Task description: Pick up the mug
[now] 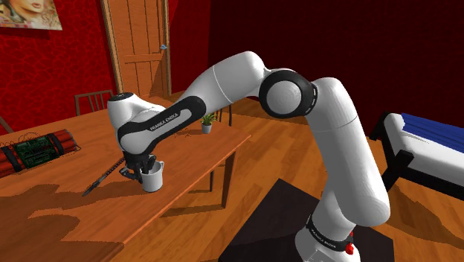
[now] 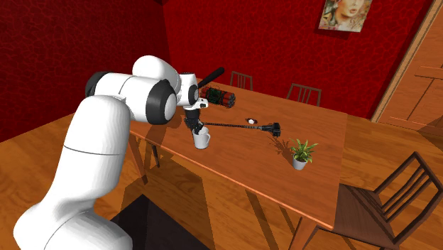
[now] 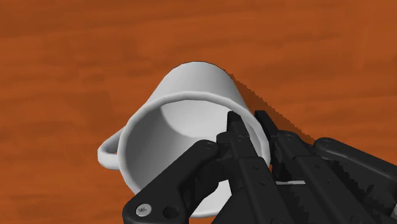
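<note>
Nearest, low and right of centre in the wrist view: the black pincer (image 3: 248, 122), nearly closed and clamped on the wall of the white mug (image 3: 191, 89), with one finger (image 3: 232, 137) down inside the bowl, the other outside, and the rim between them. At that frame's left, on the side opposite the pinch: the handle (image 3: 107, 153), untouched. Looks rigid and smooth, probably light while empty, and breakable if dropped or knocked against wood. Likely to tilt or slip in a one-sided wall grip, so best lifted straight and slowly with a firm squeeze. A sound place to hold: this very stretch of wall, away from the handle. Shadow tight against the base on the orange-brown wood, so judged resting on the tabletop or barely off it; cannot tell which. In the shoulder view, lower left of centre: the same mug, upright under the down-pointing hand, near the front edge of the table (image 1: 67, 216). Just beside it, toward the frame's left but apart from it: a thin dark rod-like tool (image 1: 104, 175). Farther, at the left edge: a red bundle of sticks (image 1: 33, 149) with a green board on top. Farther still, mid-frame: a small potted plant (image 1: 207, 123) at the table's far corner. Behind all that: a chair (image 1: 93, 100), a wooden door (image 1: 137, 45) and red walls (image 1: 44, 74).
</note>
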